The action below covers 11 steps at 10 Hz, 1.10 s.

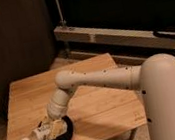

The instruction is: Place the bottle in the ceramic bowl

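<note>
The ceramic bowl (60, 139) is a round glossy black dish at the front left of the wooden table (96, 101). The bottle (36, 137) is slim and translucent with a white cap. It lies nearly flat across the bowl, and its cap end sticks out past the bowl's left rim. My gripper (52, 128) reaches down from the white arm (97, 79) and is opening around the bottle's body, right over the bowl. The bottle's far end is hidden by the gripper.
The table's front edge runs just below the bowl and its left edge is close by. A dark wall panel stands behind the table. A low metal shelf rail (120, 35) runs at the back right. My white base (171, 105) stands at the right.
</note>
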### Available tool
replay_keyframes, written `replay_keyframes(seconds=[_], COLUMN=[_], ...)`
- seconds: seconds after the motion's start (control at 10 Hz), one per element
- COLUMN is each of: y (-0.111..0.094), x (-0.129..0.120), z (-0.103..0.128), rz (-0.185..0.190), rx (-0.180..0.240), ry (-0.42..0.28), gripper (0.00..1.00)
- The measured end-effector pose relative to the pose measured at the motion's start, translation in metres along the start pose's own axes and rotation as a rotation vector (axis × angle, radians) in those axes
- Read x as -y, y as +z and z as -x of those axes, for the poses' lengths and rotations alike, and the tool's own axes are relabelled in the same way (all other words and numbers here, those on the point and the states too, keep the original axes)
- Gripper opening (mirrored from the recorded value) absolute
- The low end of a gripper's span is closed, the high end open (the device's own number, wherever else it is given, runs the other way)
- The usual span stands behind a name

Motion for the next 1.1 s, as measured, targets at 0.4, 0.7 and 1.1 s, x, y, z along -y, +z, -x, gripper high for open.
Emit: replay_keyframes(seconds=[0.4,0.7,1.1], y=[0.0045,0.0041,0.0037], x=[0.0111,0.0109,0.0108], z=[0.002,0.0019,0.0013], rz=[0.065,0.067,0.066], rx=[-0.02,-0.021,-0.02], ry=[0.038,0.04,0.042], gripper=[0.8,0.8,0.8])
